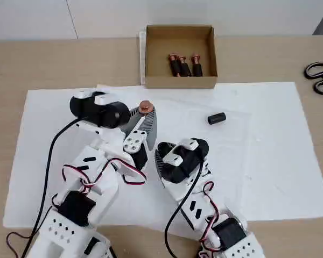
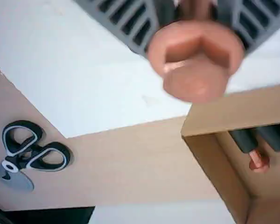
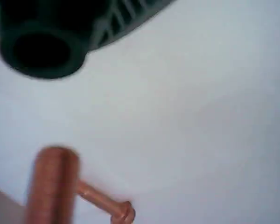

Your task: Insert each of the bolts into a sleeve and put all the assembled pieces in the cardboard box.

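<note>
My left tool [image 1: 144, 114] is clamped on a bolt [image 1: 145, 107], near the cardboard box [image 1: 180, 82] holding three assembled pieces [image 1: 184, 65]. In the left wrist view the bolt's head shows but the shank is hidden. My right tool [image 1: 160, 160] grips a sleeve [image 3: 39, 50], which my arm [image 1: 183, 161] covers from above. A loose sleeve [image 1: 216, 118] lies on the paper [image 1: 269, 161].

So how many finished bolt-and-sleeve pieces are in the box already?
3, side by side in the cardboard box: the left piece, the middle piece and the right piece. The high view shows nearly its whole floor, so none seems hidden.
</note>
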